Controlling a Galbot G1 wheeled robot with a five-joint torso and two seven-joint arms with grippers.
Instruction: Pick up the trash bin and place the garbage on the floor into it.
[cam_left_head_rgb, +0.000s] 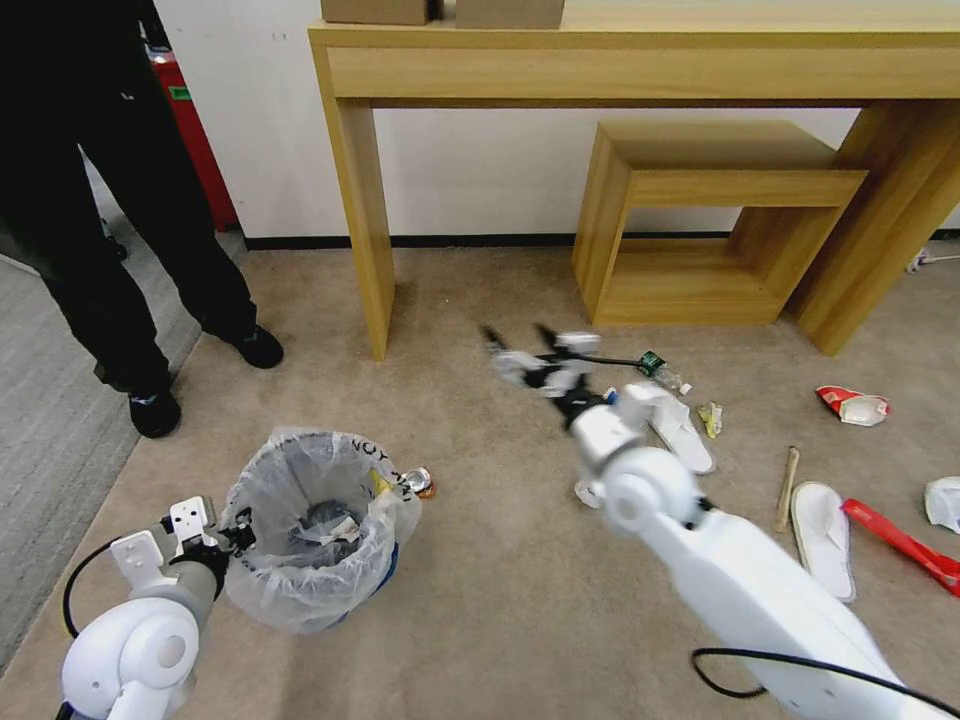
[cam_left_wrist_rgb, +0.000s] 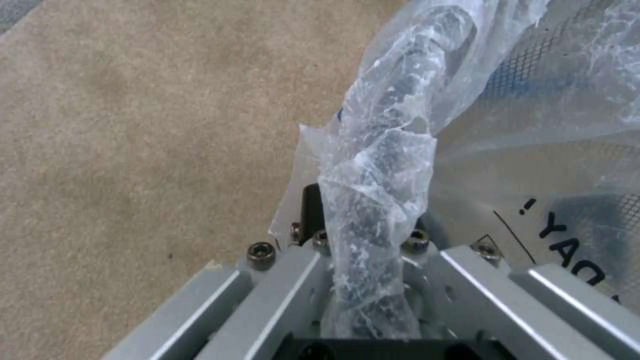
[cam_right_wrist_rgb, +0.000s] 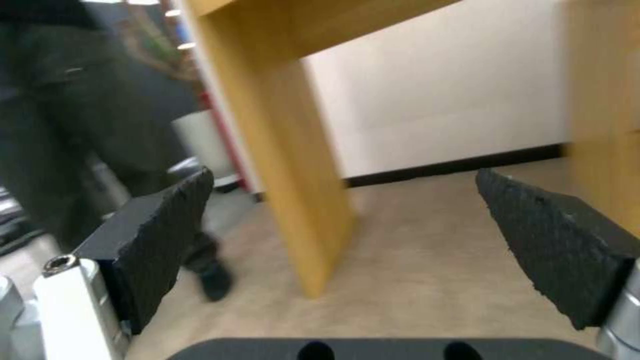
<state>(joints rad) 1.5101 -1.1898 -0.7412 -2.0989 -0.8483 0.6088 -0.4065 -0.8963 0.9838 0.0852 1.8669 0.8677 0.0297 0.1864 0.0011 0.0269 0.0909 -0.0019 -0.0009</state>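
Blue trash bin (cam_left_head_rgb: 375, 575) lined with a clear wrinkled bag (cam_left_head_rgb: 300, 590), standing on the beige carpet (cam_left_head_rgb: 480, 600) at lower left. Left gripper (cam_left_head_rgb: 235, 540) clenched on the bag-wrapped rim of the bin, plastic bunched between its fingers (cam_left_wrist_rgb: 373, 210) in the left wrist view. Right gripper (cam_left_head_rgb: 520, 338) raised over bare carpet ahead of the wooden table leg (cam_left_head_rgb: 365, 220), released, its black pads (cam_right_wrist_rgb: 167, 225) spread wide apart, nothing between them. Small can (cam_left_head_rgb: 418, 482) just beside the bin. Farther right, scattered on the carpet: two white slippers (cam_left_head_rgb: 822, 540), a wooden stick (cam_left_head_rgb: 787, 488), red wrappers (cam_left_head_rgb: 900, 545) and a clear bottle with green label (cam_left_head_rgb: 662, 368).
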